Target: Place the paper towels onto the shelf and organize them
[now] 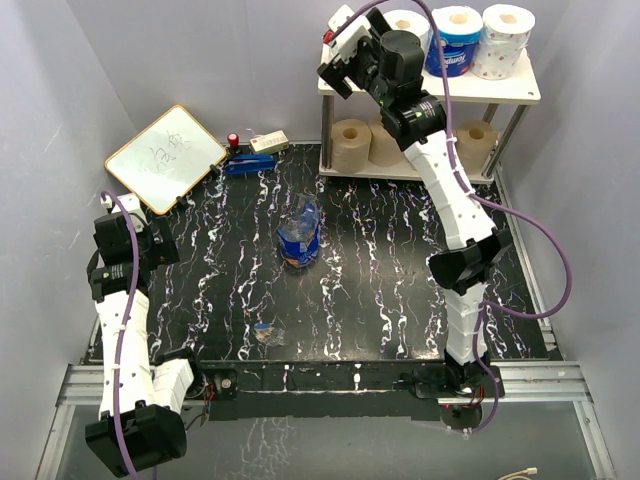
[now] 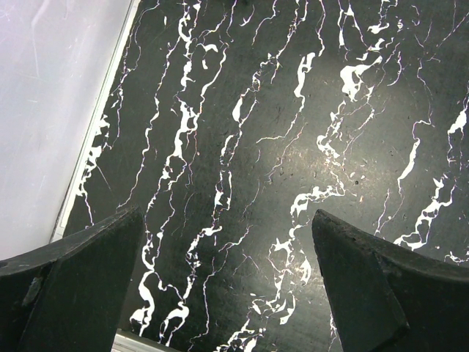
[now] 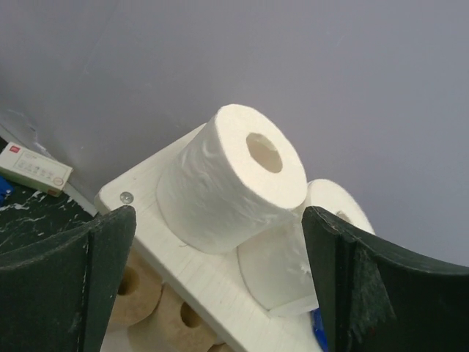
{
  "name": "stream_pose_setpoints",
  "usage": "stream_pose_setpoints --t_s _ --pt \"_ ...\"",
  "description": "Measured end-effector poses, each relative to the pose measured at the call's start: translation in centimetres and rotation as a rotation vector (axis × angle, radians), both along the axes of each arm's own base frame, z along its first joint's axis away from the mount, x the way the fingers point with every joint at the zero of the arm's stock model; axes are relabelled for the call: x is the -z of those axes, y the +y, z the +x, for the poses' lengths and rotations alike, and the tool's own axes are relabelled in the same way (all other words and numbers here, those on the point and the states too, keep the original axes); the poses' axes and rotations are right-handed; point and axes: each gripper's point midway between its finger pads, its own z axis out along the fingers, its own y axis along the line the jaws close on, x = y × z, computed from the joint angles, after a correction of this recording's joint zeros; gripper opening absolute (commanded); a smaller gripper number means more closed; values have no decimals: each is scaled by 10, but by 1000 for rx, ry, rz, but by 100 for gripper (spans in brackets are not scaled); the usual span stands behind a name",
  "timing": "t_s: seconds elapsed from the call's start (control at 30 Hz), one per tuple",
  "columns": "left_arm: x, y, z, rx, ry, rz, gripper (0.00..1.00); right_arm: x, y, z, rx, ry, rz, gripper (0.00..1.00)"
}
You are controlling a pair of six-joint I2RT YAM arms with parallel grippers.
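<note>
Shelf (image 1: 512, 90) top: 4 rolls (image 1: 455, 40); btm: 3 tan rolls (image 1: 352, 145) seen

A black tabletop veined with white marbling (image 1: 380, 290) spreads out between pale grey walls (image 1: 200, 60). At its far left corner a wood-framed whiteboard with faint scribbles (image 1: 165, 157) sits askew. Near it, along the far edge, are a blue stapler-like tool (image 1: 245, 166), a small red-topped object (image 1: 233, 141) and a flat white printed box (image 1: 268, 142). Mid-table there is a crumpled blue-and-clear plastic wrapper (image 1: 299, 235). Nearer the front lies a small scrap of clear film (image 1: 268, 332).
</note>
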Motion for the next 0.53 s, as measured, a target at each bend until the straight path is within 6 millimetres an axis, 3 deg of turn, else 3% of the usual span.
stream_pose_setpoints --t_s 0.2,0.3,0.37,0.43,0.5,0.53 --pt "1 0 0 0 1 0 98 -27 9 -7 20 -94 27 99" --pt "1 1 -1 -4 -2 0 98 -27 52 -47 -45 -73 -14 99" --pt "3 2 -4 -11 -2 0 98 -2 95 -96 -176 16 -83 99" --pt "2 4 -5 -19 -9 0 98 37 128 -153 -313 134 -144 99" --pt "1 5 -7 -26 -20 2 98 88 131 -194 -361 262 -198 99" --pt "1 5 -8 -28 -21 1 98 109 126 -203 -361 310 -221 99"
